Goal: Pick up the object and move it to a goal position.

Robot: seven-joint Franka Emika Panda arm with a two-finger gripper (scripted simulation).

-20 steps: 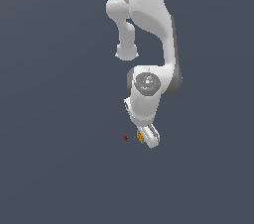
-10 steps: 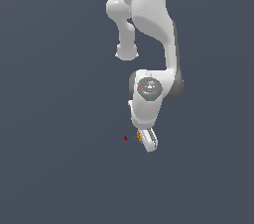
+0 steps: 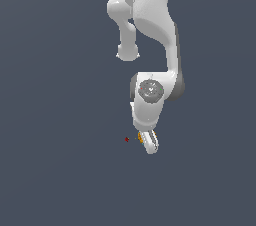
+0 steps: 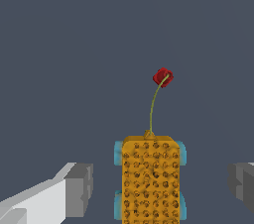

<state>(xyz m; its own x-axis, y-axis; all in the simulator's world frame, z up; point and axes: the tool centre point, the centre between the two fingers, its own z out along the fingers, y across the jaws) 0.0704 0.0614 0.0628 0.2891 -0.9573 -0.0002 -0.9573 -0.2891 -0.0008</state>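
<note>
The object (image 4: 150, 178) is a small orange block with a dark-speckled checkered top and teal-blue bits at its sides. In the wrist view it lies between my two grey fingertips (image 4: 79, 188), with a gap on each side. My gripper (image 4: 161, 184) is open around it and touches neither side. In the exterior view the object (image 3: 141, 138) shows as an orange speck beside the white gripper (image 3: 148, 144), low over the grey floor. A small red marker (image 4: 162, 77) lies just beyond the object, joined to it by a thin yellow-green line.
The red marker (image 3: 126, 139) sits a little toward the exterior view's left of the object. The white arm (image 3: 152, 35) rises from the gripper to the top of the exterior view. The floor (image 3: 60, 170) is plain dark grey.
The arm has come down and the gripper has sunk lower around the object. The object and the red marker have not moved.
</note>
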